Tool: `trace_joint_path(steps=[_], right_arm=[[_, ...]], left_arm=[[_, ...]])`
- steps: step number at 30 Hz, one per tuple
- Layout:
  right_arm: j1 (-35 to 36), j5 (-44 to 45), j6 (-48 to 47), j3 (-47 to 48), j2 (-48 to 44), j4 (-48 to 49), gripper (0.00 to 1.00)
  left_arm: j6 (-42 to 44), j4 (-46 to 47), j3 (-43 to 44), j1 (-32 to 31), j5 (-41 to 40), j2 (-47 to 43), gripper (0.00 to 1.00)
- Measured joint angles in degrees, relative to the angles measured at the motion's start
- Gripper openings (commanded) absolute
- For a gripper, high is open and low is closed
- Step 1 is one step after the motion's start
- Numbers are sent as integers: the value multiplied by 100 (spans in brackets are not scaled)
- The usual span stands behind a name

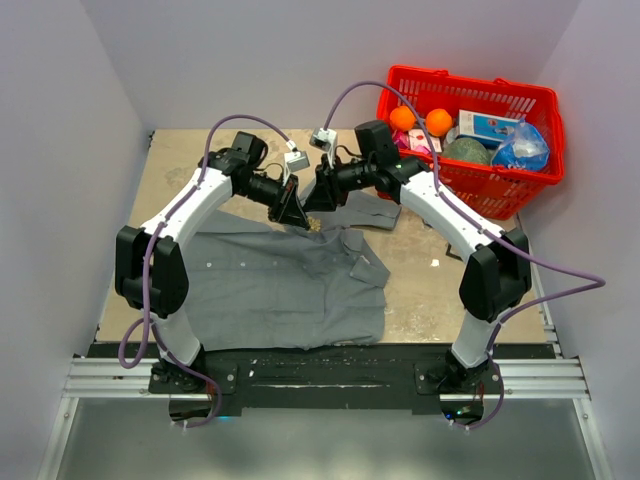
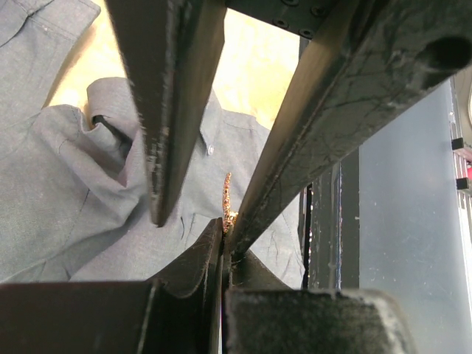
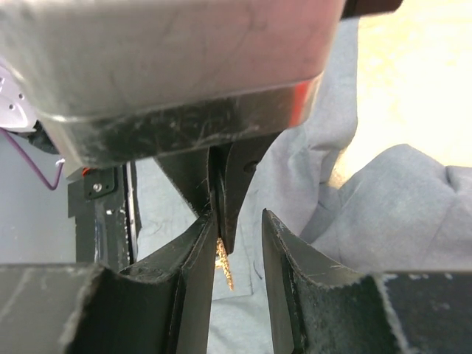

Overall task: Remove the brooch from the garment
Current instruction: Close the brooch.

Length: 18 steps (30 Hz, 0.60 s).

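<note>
Two grippers meet at the collar of the grey long-sleeved button-front shirt (image 1: 280,285), which lies spread on the tan table (image 1: 420,300). The left gripper (image 2: 223,225) is clenched, its tips pinching one end of the small glittering gold brooch (image 3: 223,267) at that collar; whether the pin is free of the cloth cannot be told. The right gripper (image 3: 237,217) stands partly parted, its jaws straddling the left tips and the brooch. A red plastic basket (image 1: 490,192) of goods sits beyond the shirt's right sleeve.
</note>
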Motion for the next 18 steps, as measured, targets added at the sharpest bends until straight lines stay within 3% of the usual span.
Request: trace_joint_path(steps=[16,18], right_arm=[[0,361,-57,-22,0,131,35],[0,363,-118,-46,0,46,40]], left_arm=[[-179,125,0,35,68,0,0],[-258,195,0,76,85,0,0]])
